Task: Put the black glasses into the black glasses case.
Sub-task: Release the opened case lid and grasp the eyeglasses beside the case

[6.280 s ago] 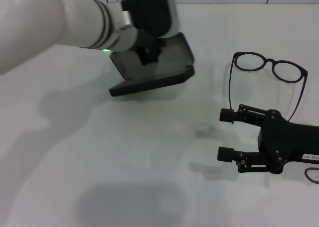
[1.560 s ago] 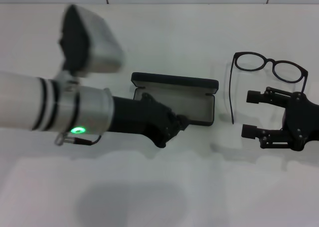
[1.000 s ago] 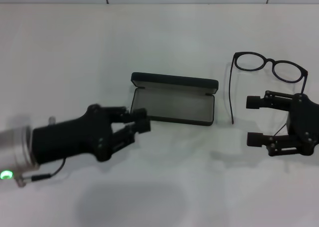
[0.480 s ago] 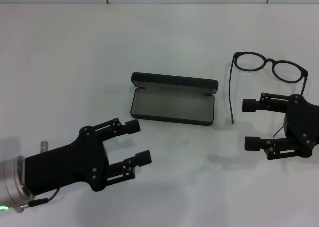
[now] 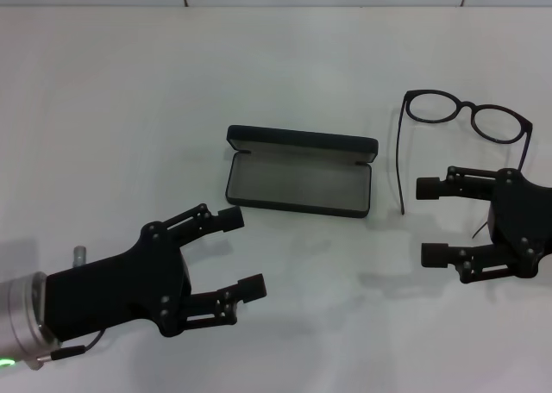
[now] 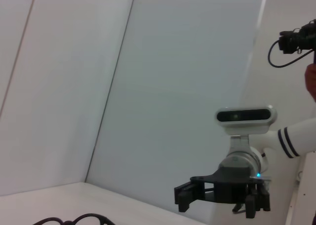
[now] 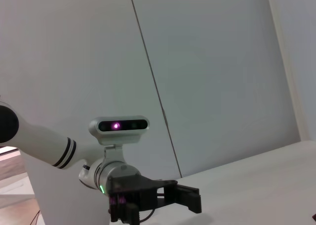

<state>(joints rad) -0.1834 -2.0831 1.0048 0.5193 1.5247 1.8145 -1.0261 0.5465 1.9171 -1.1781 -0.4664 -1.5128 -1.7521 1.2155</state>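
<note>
Open case (image 5: 299, 179) at centre, glasses (image 5: 464, 133) to its right — left gripper (image 5: 235, 253) and right gripper (image 5: 429, 221) both spread wide, empty.

Black glasses case (image 5: 300, 182): matte black, rectangular with rounded corners, lying open on the white table, grey lining facing up, lid raised along its far edge. Black glasses (image 5: 466, 115): thin frame, two rounded-oval lenses, temples unfolded, lying flat, to the case's right, apart from it.
</note>
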